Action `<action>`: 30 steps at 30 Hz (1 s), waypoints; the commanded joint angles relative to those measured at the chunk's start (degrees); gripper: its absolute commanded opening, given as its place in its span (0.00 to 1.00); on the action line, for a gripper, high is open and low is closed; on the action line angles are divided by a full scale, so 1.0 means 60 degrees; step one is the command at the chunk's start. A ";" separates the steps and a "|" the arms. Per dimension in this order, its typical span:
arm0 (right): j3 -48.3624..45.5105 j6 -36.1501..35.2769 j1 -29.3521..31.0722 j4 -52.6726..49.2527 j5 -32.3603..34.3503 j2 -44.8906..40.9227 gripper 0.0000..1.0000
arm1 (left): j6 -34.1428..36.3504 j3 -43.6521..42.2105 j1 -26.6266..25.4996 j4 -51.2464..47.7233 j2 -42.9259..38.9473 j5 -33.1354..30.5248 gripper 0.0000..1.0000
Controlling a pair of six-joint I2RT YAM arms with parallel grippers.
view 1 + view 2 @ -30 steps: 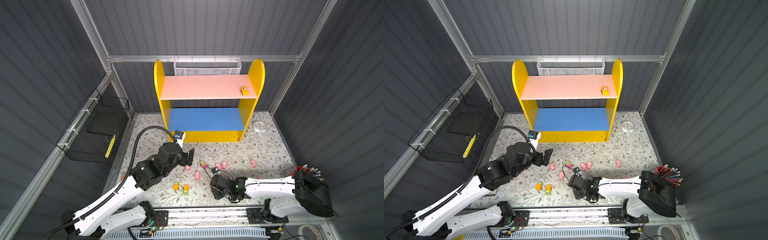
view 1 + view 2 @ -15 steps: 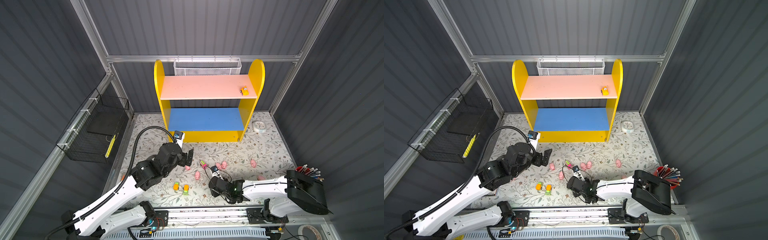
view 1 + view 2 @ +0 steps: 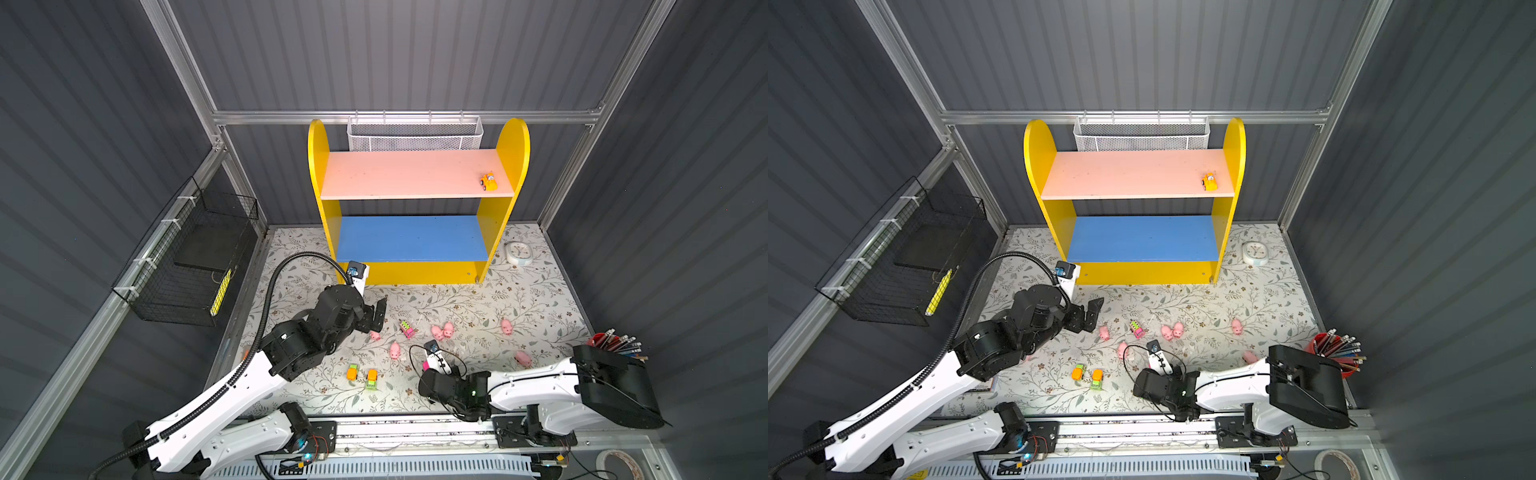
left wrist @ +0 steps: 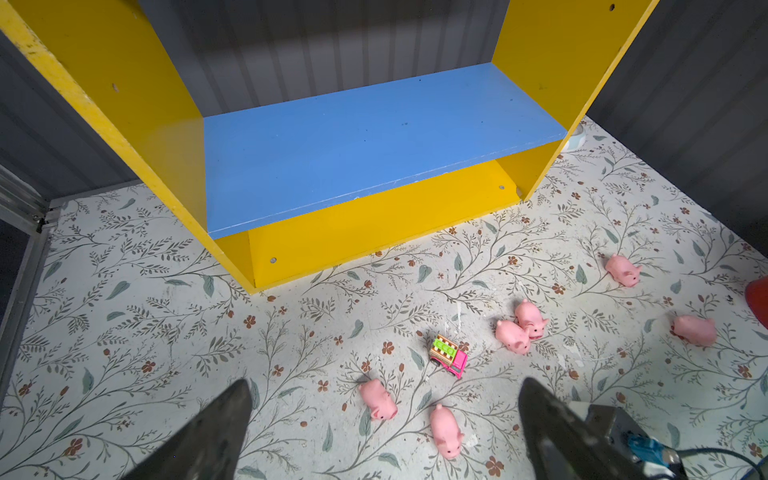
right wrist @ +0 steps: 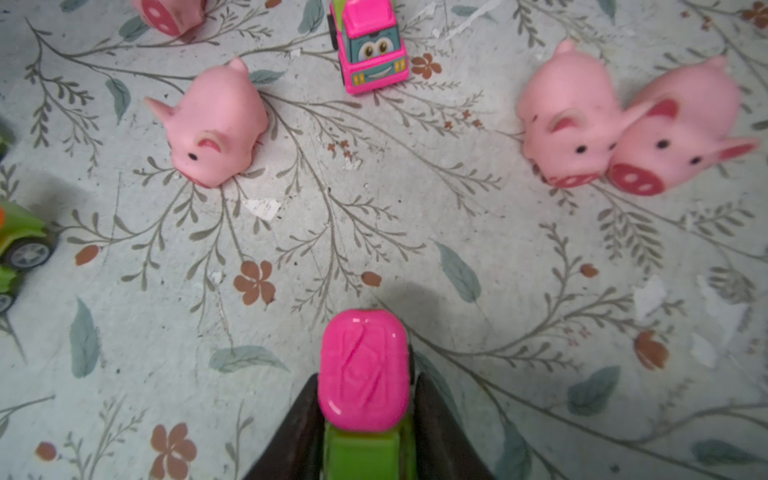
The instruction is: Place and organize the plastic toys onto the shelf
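Left pincer (image 3: pixel 374 318): jaws spread wide and empty, hanging over the floral worktop (image 3: pixel 457 299) left of centre in both top views.
Right pincer (image 5: pixel 368 399): clamped on a pink-roofed green car (image 5: pixel 362 361), one finger against each flank, at the bottom middle of the wrist frame.
Shelf (image 3: pixel 318 166): upper middle, against the back wall, with a yellow car (image 3: pixel 489 182) at the right end of its pink upper board.
Pink pigs (image 3: pixel 395 351): scattered on the worktop in front of the shelf, two of them touching.
Pink truck (image 3: pixel 407 329): upright among the pigs, centre.
Orange car (image 3: pixel 352 372) and green car (image 3: pixel 372 379): side by side, lower centre, apart from both pincers.
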 commanded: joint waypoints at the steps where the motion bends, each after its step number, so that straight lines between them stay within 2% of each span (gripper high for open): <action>1: 0.0530 0.0044 0.0003 -0.1279 0.0344 -0.0690 0.36 | -0.0142 0.0356 -0.0049 -0.0301 -0.0125 -0.0143 1.00; 6: 0.2028 -0.0523 -0.0499 -0.3295 -0.0245 -0.1691 0.34 | -0.0134 0.0280 -0.0055 -0.0319 -0.0126 -0.0154 1.00; 13: 0.4653 -0.1663 -0.2222 -0.5920 -0.1673 -0.2406 0.34 | 0.0100 0.0220 -0.0055 -0.0138 0.0075 -0.0147 1.00; 17: 0.6841 -0.2774 -0.2964 -0.7582 -0.1361 -0.2032 0.35 | 0.0250 0.0161 -0.0046 0.0056 0.0187 -0.0157 1.00; 20: 0.8322 -0.3533 -0.3583 -0.8232 -0.1428 -0.1648 0.35 | 0.0393 0.0173 -0.0047 0.0205 0.0396 -0.0150 1.00; 25: 1.0390 -0.4405 -0.4672 -0.8555 -0.1771 -0.0945 0.36 | 0.0601 0.0256 -0.0044 0.0407 0.0645 -0.0058 1.00; 30: 1.2492 -0.5239 -0.5286 -0.8594 -0.1785 0.0076 0.35 | 0.0919 0.0325 -0.0041 0.0684 0.0776 -0.0104 1.00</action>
